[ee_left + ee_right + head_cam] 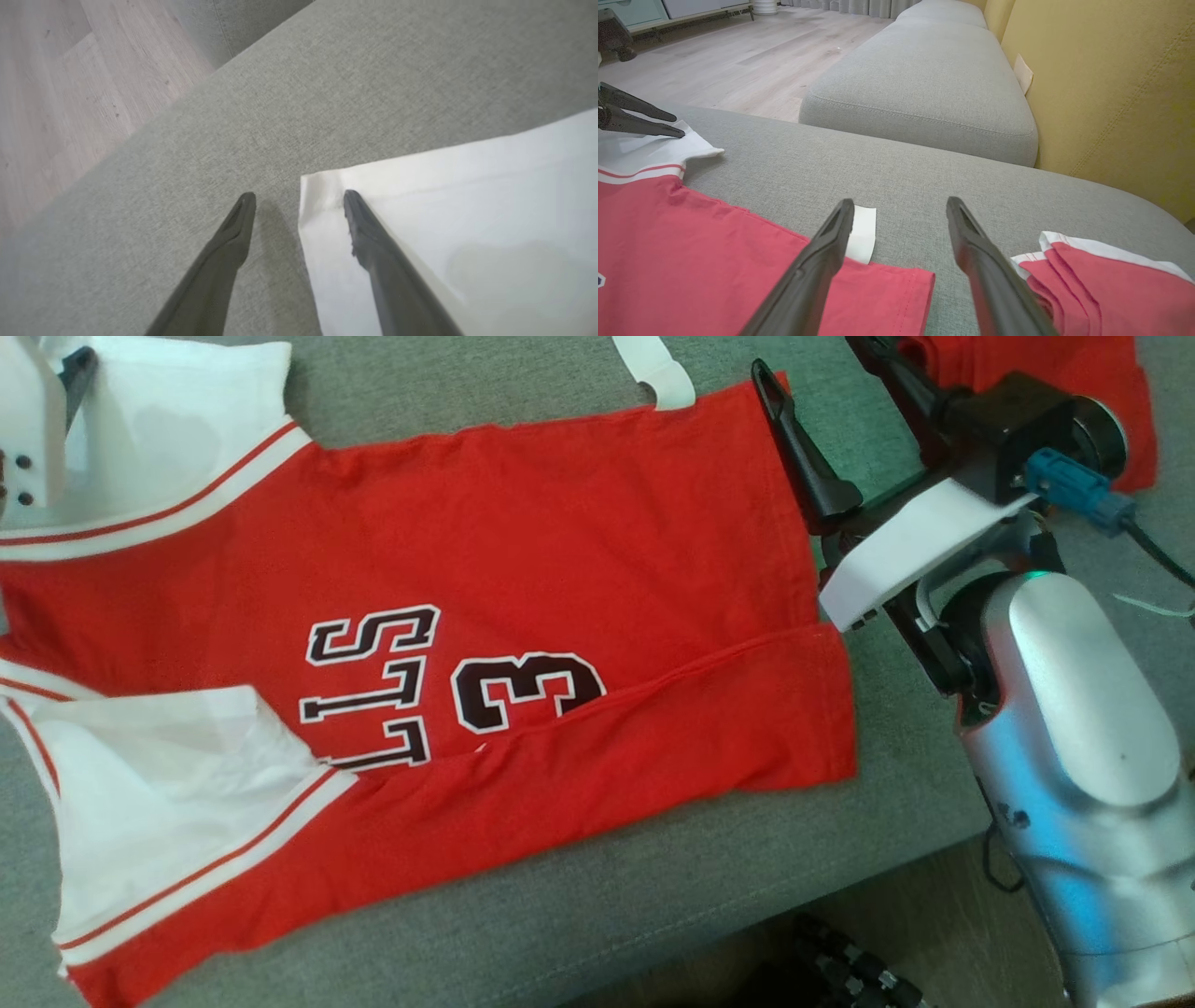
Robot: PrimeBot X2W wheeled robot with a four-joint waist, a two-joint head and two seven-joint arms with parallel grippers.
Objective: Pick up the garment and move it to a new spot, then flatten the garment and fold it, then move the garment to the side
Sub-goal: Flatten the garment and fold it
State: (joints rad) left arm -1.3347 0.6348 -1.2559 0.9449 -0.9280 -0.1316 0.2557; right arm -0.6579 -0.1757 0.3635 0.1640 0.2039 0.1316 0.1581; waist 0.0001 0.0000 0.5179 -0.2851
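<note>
So, red jersey (560, 551) flat on grey sofa cushion (560, 915), near long side already flipped over number. Guessing mid-fold, far side up next. At sleeve end, left gripper (299, 196) spread wide, straddling corner of white sleeve (467, 186), holding nothing. Same for right gripper (900, 201), hovering at far hem corner (915, 289). Probably parked at both ends to pinch and flip far edge evenly. Heads up, second folded red garment (1101, 275) just beside right gripper, easy to snag.

A home living room.
Grey sofa (924, 79) cushions against a yellow padded back (1111, 93), pale wood floor (714, 70) beyond, curtains (859, 5) and a low cabinet (630, 11) at the far wall.
</note>
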